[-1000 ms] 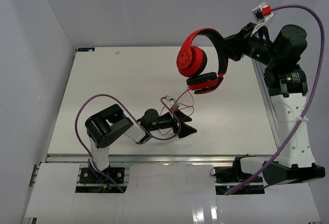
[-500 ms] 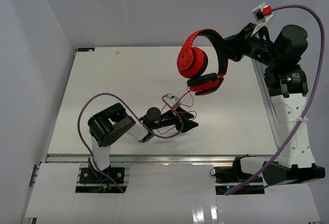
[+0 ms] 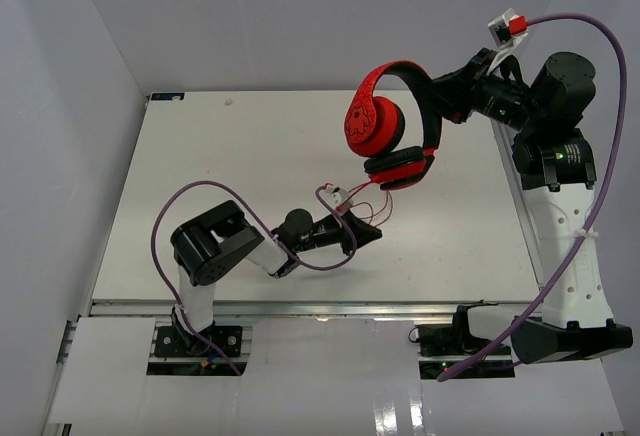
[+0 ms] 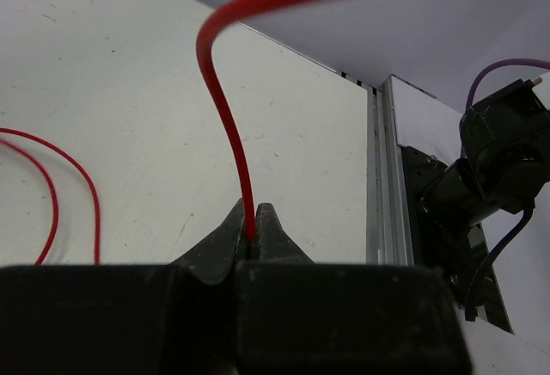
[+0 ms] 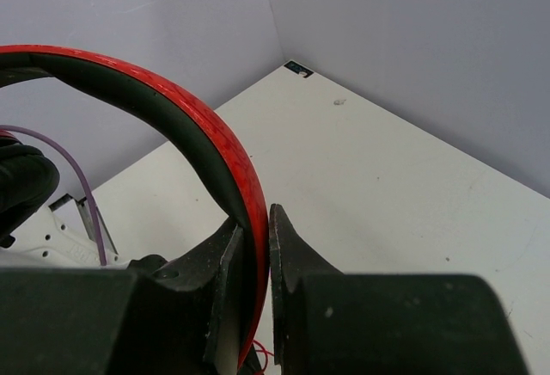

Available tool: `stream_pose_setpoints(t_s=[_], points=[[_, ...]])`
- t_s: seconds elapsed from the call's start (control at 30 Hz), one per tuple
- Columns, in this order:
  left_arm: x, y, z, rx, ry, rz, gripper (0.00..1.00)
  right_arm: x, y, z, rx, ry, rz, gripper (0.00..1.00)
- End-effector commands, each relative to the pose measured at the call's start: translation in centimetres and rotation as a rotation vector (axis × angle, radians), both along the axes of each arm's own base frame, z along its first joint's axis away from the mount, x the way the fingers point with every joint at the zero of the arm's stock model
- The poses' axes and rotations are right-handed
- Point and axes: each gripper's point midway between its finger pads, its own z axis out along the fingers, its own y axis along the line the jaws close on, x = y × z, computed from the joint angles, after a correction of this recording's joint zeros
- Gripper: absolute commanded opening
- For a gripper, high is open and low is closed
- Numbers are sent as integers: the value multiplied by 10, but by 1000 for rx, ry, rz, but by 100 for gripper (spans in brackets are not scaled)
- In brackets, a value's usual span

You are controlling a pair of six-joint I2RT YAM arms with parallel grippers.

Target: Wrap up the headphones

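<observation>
The red headphones (image 3: 377, 124) with black cushions hang in the air over the far right of the white table (image 3: 220, 156). My right gripper (image 3: 442, 98) is shut on their headband (image 5: 202, 121), which passes between its jaws (image 5: 256, 239). From the ear cups a thin red cable (image 3: 374, 199) droops toward the table. My left gripper (image 3: 373, 234), low over the table's near middle, is shut on that cable (image 4: 225, 130); the strand rises straight out of its closed fingertips (image 4: 252, 227). More loops of the cable (image 4: 77, 186) hang in the air to the left.
A thick purple robot cable (image 3: 195, 196) arcs over the left arm, and another (image 3: 605, 41) loops above the right arm. Grey walls enclose the table on the left, back and right. A metal rail (image 4: 384, 177) borders the table edge.
</observation>
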Motion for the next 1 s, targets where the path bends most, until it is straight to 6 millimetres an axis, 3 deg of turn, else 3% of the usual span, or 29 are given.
stream_pose_setpoints(t_s=[0.0, 0.13, 0.23, 0.37, 0.5, 0.6, 0.7, 0.73, 0.8, 0.9, 0.97], points=[[-8, 27, 95, -286, -274, 25, 0, -17, -3, 25, 13, -87, -2, 8], [4, 57, 90, -285, -252, 83, 0, -18, -4, 23, -5, -96, -4, 8], [6, 68, 95, -275, -269, 96, 0, -22, -3, 17, -29, -100, 18, 8], [28, 79, 86, -144, -263, 138, 0, -36, 2, -16, -161, -108, 132, 8], [60, 102, 71, -12, -195, 142, 0, -66, -1, -55, -310, -179, 232, 8], [87, 126, 69, 62, -144, 164, 0, -74, -11, -80, -438, -257, 211, 8], [120, 155, 74, 165, -73, 222, 0, -64, -31, -131, -612, -268, 142, 8], [136, 158, 94, 187, -117, 237, 0, -62, -37, -142, -659, -283, 121, 8], [145, 163, 91, 309, -33, 241, 0, -54, -46, -161, -720, -275, 69, 8], [156, 167, 98, 447, 61, 226, 0, -22, -69, -188, -799, -212, -143, 8], [156, 171, 92, 501, 138, 235, 0, 0, -90, -191, -821, -182, -312, 8]])
